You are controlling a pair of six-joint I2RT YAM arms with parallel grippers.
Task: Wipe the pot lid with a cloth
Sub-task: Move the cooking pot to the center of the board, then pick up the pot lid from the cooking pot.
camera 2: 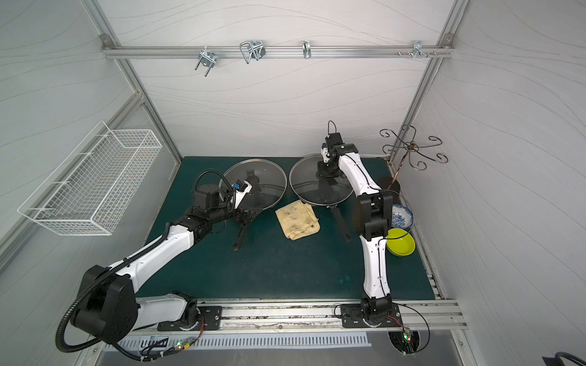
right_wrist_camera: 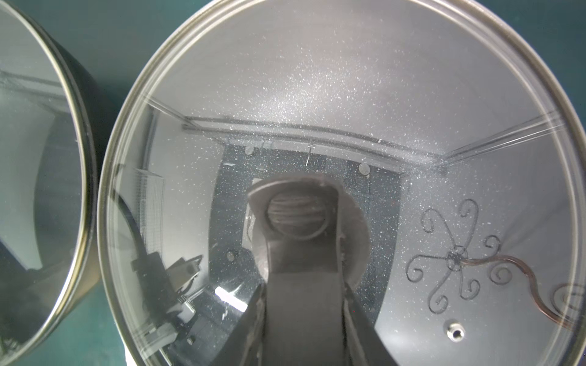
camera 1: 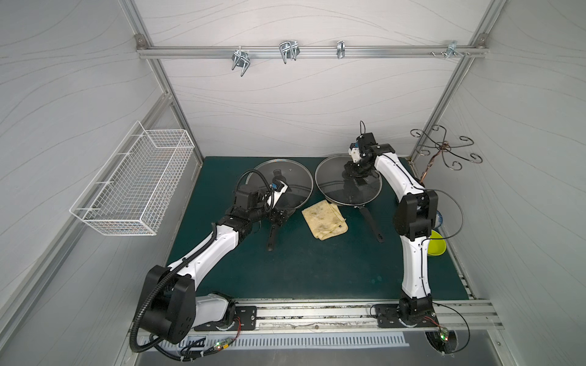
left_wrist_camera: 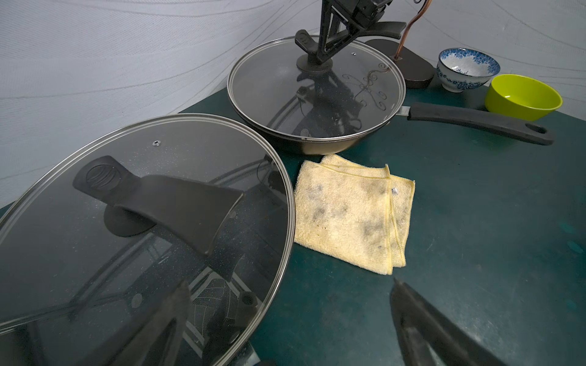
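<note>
Gripping lid handle [right_wrist_camera: 299, 269] w/ R jaws, tips hidden, L jaws wide open, partly cropped

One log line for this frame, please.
right gripper: shut on right lid handle | left gripper: open, empty | cloth: folded on mat, untouched | wiping: not started

The right arm [camera 1: 415, 215] hides nearly all of the blue-and-white bowl [camera 1: 439, 218] and half of the green bowl [camera 1: 439, 245] in a top view. In both top views the right gripper [camera 1: 352, 169], clamped on the handle [right_wrist_camera: 301, 221] of the right pot lid [camera 1: 336, 190], covers that handle. In the left wrist view the spread left gripper [left_wrist_camera: 287, 286] is blurred and, like the left pot lid [left_wrist_camera: 63, 253], cut off at the edge.
</note>
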